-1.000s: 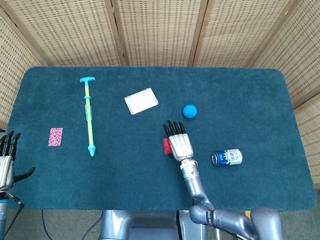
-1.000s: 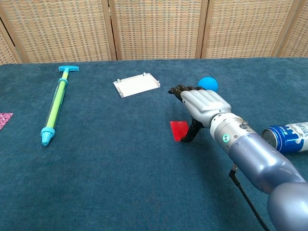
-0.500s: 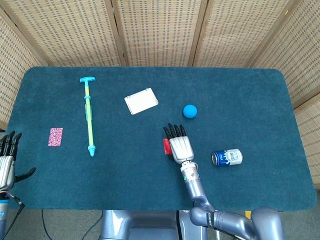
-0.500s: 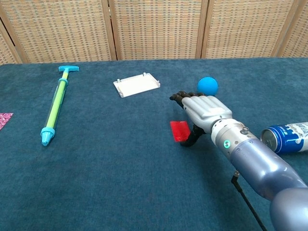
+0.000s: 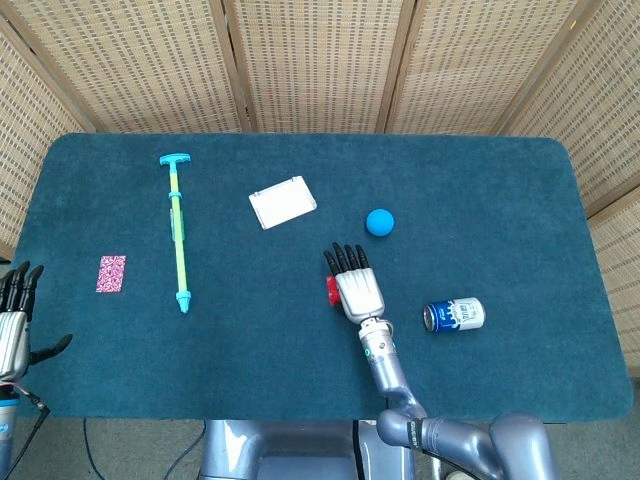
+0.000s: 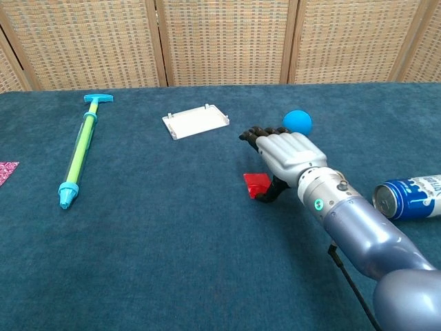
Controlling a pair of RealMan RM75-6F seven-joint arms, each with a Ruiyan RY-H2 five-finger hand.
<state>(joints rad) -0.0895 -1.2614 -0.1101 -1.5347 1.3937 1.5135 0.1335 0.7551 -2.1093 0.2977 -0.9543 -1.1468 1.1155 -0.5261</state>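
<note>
My right hand [image 5: 356, 287] rests palm down on the middle of the blue table [image 5: 500, 190], its fingers stretched forward and apart. A small red card [image 5: 330, 290] lies just left of it. In the chest view the thumb of the right hand [image 6: 288, 154] touches the right edge of the red card [image 6: 256, 185], which looks slightly tipped; nothing is gripped. My left hand [image 5: 14, 318] hangs off the table's front left corner with its fingers spread and nothing in it.
A blue ball [image 5: 379, 222] lies just beyond the right hand. A blue-and-white can [image 5: 454, 315] lies on its side to the right. A white lidded box [image 5: 283, 202], a green-and-cyan pump [image 5: 179, 232] and a pink patterned card [image 5: 111, 274] are further left.
The right hand has shifted a little down, onto the red card's edge. The card now looks shorter and tipped. The left hand has barely moved.
</note>
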